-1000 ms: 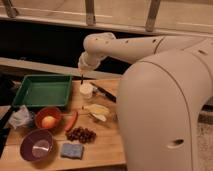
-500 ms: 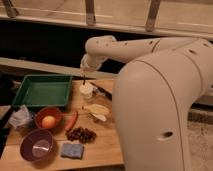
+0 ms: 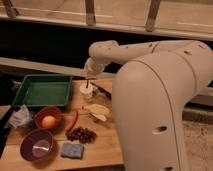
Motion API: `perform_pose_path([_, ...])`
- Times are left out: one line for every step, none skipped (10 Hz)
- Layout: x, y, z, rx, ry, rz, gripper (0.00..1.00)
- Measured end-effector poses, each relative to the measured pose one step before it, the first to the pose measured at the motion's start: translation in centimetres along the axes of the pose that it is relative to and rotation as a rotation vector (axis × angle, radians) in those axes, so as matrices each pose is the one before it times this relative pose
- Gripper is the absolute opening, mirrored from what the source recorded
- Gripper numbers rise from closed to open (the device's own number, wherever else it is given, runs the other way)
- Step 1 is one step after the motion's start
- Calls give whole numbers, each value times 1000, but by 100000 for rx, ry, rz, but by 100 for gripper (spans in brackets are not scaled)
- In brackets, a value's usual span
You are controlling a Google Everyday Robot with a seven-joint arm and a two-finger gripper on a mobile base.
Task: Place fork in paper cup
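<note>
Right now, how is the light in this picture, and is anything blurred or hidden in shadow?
Camera view: warm, dim light; dark band behind the table; whole picture soft. The pincer hangs blurred just above the paper cup; the fork cannot be made out. Pale sheen inside the purple bowl.

You face a lab-style test bench; a wooden table [image 3: 100,147] set with props; gripper [image 3: 88,80] above the paper cup [image 3: 86,90].

Smooth, rounded cream-white arm [image 3: 150,55] shells, bulky body, small pale gripper [image 3: 92,74] at the tip.
</note>
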Motion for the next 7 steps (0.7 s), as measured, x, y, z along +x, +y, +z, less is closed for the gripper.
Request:
perform_pose_path([-46,207,103,-170,18,-80,3])
perform_pose_path([51,-42,47,54,97,29,3])
perform_pose_path([-17,-190,-116,118,-167,247,3])
perform_pose_path([31,-97,5,117,45,83,3])
perform_pose_path([-21,94,20,-71,5,-105,3])
perform_pose_path([-29,160,45,-98,35,-203,3])
perform_pose_path([26,14,57,135,183,45,3])
